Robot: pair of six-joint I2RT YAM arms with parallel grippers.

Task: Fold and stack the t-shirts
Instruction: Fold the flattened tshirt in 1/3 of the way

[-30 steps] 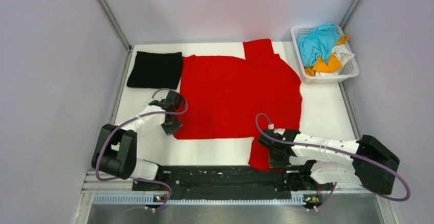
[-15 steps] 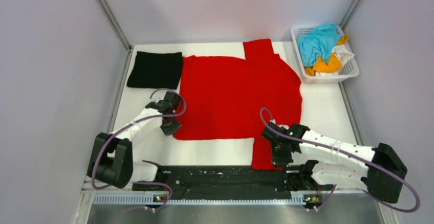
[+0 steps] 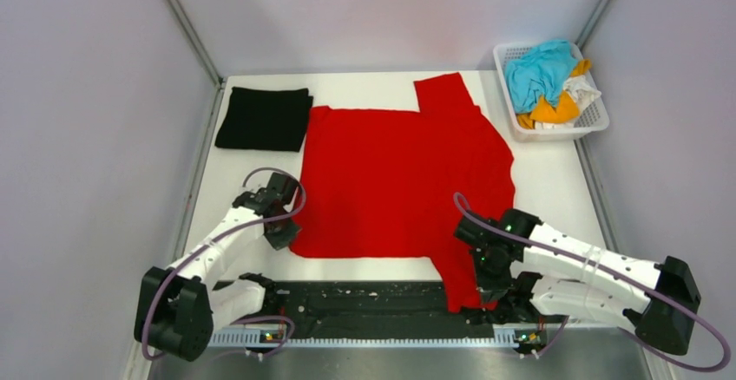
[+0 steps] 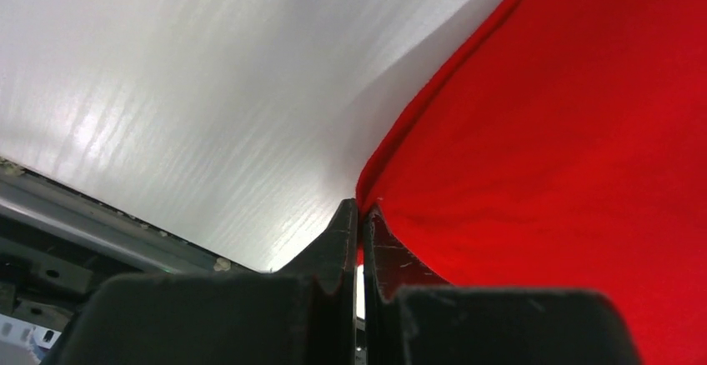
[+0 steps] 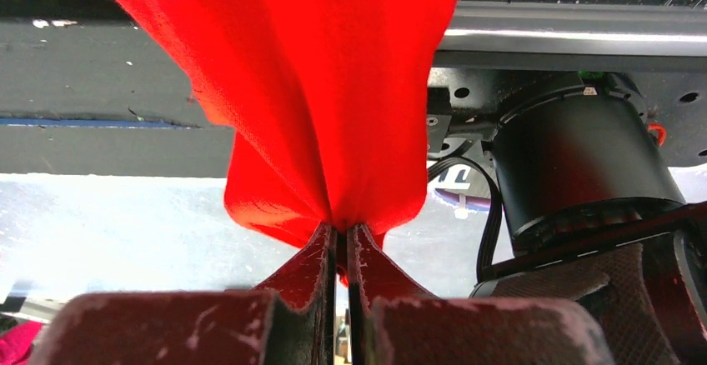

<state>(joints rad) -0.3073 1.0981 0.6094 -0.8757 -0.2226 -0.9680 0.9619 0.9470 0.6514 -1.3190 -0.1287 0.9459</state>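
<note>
- Top external view: a large red cotton t-shirt (image 3: 399, 180) lies spread flat on the white table (image 3: 555, 189). One sleeve points to 12 o'clock and the other runs off toward 6 o'clock, over the black base rail (image 3: 364, 298).
- The left gripper (image 3: 285, 239) sits at the shirt's 7 o'clock corner. The right gripper (image 3: 486, 283) is on the near sleeve at 5 o'clock.
- A black folded garment (image 3: 263, 119) lies at 10 o'clock, just beside the red shirt. A white slotted plastic basket (image 3: 599, 121) at 2 o'clock holds blue, orange and white clothes.
- Left wrist view: the left gripper (image 4: 360, 208) has its fingers pressed almost together, pinching the hem corner of the red shirt (image 4: 567, 132) right at the table surface (image 4: 208, 90).
- Right wrist view: the right gripper (image 5: 342, 230) is squeezed tight on a bunched fold of the red sleeve (image 5: 317, 90), which fans out from the pinch. A black cylindrical motor housing (image 5: 575, 157) sits at 3 o'clock.
- Against the earlier frames, both grippers have drawn back toward 6 o'clock and the whole shirt has slid with them. Its far edge has pulled away from the back of the table, the far sleeve lies flatter, and the near sleeve now reaches farther over the rail. The black garment and the basket have not shifted.
</note>
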